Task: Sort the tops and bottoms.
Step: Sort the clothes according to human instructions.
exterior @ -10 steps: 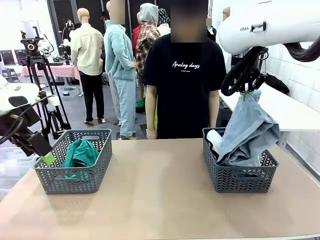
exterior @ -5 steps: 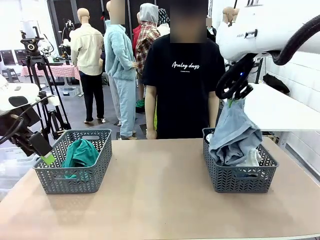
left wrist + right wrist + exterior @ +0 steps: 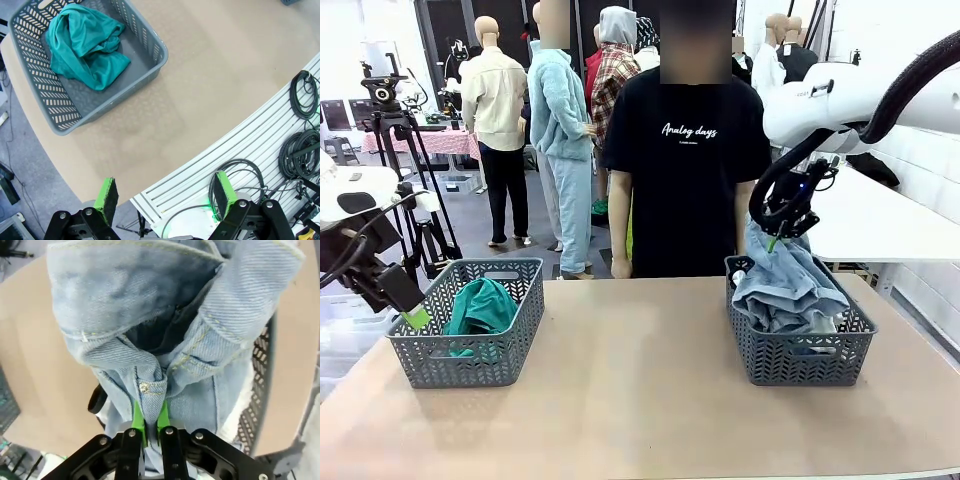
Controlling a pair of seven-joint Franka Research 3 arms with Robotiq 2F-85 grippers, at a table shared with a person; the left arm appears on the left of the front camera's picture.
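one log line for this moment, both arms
right end effector: shut on light-blue shorts, over right basket | left end effector: open | teal shirt: left basket

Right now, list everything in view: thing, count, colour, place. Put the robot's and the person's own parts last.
Table: one, tan, between robot and person.
Baskets: two, grey lattice; left basket near the table's left edge, right basket toward its right.
Teal-green shirt: one, crumpled in the left basket.
Light-blue shorts: one, pale denim, hanging into the right basket.
White garment: a bit at the right basket's far left corner.
Person: one, black T-shirt, at the far edge.
Left gripper: open, off the table's left edge.
Right gripper: shut on the shorts above the right basket.
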